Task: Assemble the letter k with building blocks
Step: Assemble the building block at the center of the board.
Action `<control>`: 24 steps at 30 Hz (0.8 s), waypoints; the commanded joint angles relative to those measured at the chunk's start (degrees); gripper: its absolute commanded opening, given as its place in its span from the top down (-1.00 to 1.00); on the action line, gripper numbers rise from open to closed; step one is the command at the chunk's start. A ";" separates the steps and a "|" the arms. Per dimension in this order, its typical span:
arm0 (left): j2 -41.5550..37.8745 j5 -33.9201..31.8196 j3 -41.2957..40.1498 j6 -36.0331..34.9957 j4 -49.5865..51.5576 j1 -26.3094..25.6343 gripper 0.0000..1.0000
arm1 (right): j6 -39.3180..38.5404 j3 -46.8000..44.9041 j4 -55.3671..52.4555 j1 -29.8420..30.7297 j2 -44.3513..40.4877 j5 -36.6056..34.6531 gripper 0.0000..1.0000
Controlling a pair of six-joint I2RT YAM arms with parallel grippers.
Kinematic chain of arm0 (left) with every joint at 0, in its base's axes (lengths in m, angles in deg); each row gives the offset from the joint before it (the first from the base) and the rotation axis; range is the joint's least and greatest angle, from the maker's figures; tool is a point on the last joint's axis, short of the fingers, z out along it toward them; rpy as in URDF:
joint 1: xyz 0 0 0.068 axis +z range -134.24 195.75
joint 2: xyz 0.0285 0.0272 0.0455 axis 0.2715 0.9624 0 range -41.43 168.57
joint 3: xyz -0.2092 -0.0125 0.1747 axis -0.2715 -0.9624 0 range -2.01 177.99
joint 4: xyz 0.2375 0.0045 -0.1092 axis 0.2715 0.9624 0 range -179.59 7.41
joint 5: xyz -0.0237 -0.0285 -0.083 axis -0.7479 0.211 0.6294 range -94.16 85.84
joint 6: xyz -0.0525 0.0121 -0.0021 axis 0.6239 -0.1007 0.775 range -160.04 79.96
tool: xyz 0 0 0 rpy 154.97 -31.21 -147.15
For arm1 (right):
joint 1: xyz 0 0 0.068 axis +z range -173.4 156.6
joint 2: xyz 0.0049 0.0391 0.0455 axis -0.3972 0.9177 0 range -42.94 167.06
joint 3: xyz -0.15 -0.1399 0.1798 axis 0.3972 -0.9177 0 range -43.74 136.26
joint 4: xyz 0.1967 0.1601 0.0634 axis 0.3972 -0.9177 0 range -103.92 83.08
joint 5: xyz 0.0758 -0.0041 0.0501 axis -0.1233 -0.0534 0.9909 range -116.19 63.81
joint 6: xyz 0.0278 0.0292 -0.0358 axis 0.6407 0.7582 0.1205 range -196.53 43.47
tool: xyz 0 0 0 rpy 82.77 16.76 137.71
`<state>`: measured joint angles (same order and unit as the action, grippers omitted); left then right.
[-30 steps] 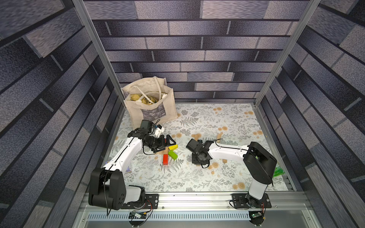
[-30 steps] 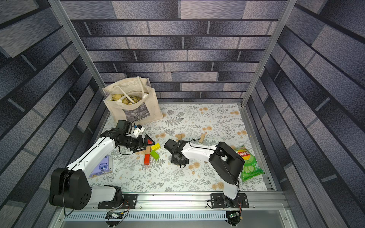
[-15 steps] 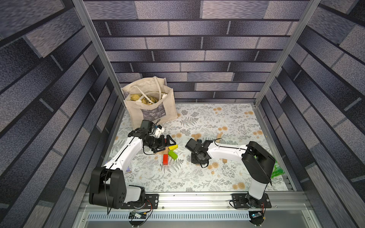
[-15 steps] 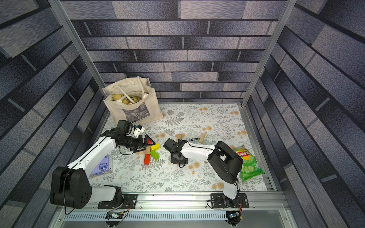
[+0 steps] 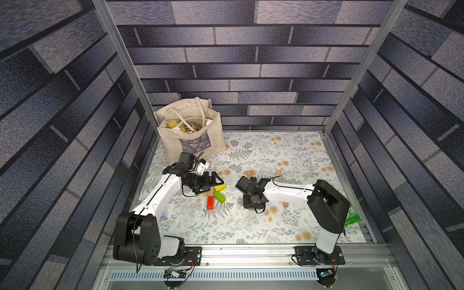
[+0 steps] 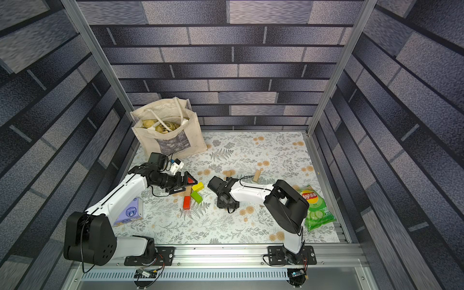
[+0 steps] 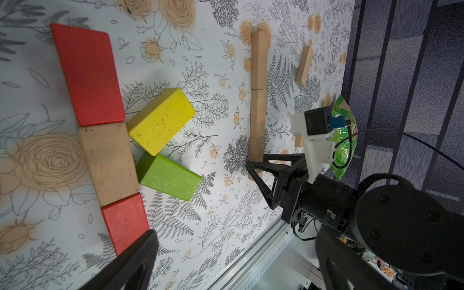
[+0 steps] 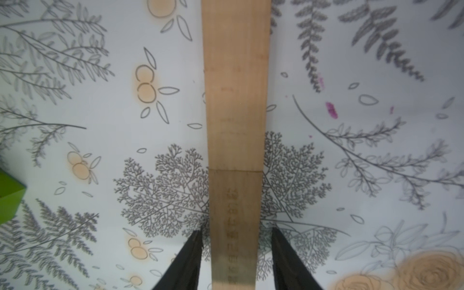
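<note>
The coloured letter k lies flat in the left wrist view: a red block, a tan block and a second red block form the spine, and a yellow block and a green block slant off its middle. My left gripper hovers over it, open and empty. Beside it lies a straight row of tan blocks. My right gripper is open astride the row's end block, with a gap on each side. That block butts against the adjoining tan block.
A loose tan block lies beyond the row. A cloth tote bag stands at the back left, a green chips bag lies at the right edge, and a purple tissue pack lies under the left arm.
My right gripper's jaws have parted and let go of the tan end block, which lies on the table. The left arm has not moved.
</note>
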<state>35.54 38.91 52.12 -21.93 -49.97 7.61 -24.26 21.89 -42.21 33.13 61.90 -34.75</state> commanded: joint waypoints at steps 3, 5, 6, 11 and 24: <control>0.46 -0.33 -0.49 0.26 0.62 0.41 -1.00 | -0.06 -0.15 -2.59 0.51 0.63 -1.20 0.04; 0.55 -0.33 -0.43 0.26 0.54 0.43 -0.99 | -0.10 -0.17 -2.51 0.53 0.70 -1.24 0.05; 0.53 -0.33 -0.43 0.26 0.55 0.48 -1.00 | -0.15 -0.13 -2.50 0.50 0.68 -1.28 0.05; 0.73 -0.52 -0.44 0.17 0.59 0.46 -1.00 | -0.58 -0.19 -1.76 0.55 -0.02 -1.55 0.02; 0.52 -1.30 -0.39 -0.62 0.49 0.24 -1.00 | -2.46 -3.72 1.62 0.81 -7.18 -4.81 -0.67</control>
<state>36.41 38.71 52.12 -21.95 -49.97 7.61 -25.73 19.31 -41.29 33.22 58.79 -37.18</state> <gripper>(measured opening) 0.997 0.818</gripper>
